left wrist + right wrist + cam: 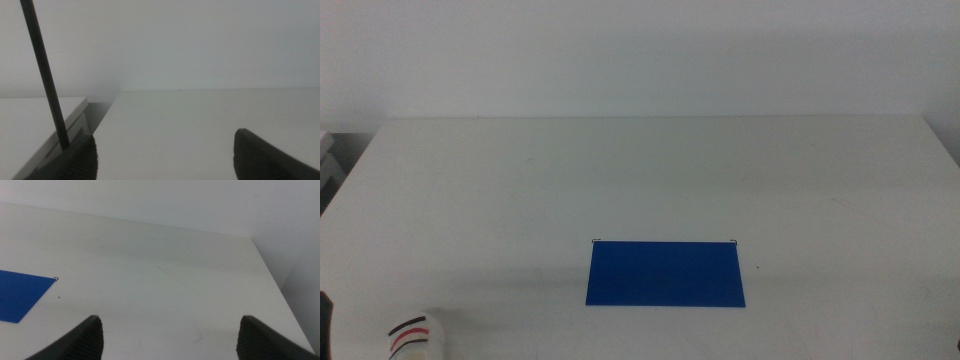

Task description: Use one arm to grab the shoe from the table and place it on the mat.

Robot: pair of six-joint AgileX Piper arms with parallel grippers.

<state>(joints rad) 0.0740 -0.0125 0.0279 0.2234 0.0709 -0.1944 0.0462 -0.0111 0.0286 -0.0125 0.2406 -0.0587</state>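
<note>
- We find the small white closed-toe shoe with black and red stripes (417, 338) at the near left corner of the plain white bench (650, 170), partly cut off by the bottom edge of the middle view; only its striped part shows.
- The flat deep-blue rectangular mat (665, 273) lies near the middle of the bench toward the front, well apart from the shoe and to its right.
- The left gripper (165, 155) has its fingers spread wide with nothing between them; its wrist view looks across bare bench, and the shoe is not in it.
- The right gripper (170, 337) likewise has its fingers parted and empty; its view takes in the right end of the mat.
- We judge the shoe light, with a firm thick sole and soft, yielding upper; not fragile.
- We advise taking hold across the sole's sides at mid-length, where the fingers meet stiff material. The upper alone may fold or slip.
- As the shoe sits on the left side, we judge the left arm better placed.
- Risk: an off-centre hold could let the shoe tilt on lifting.
</note>
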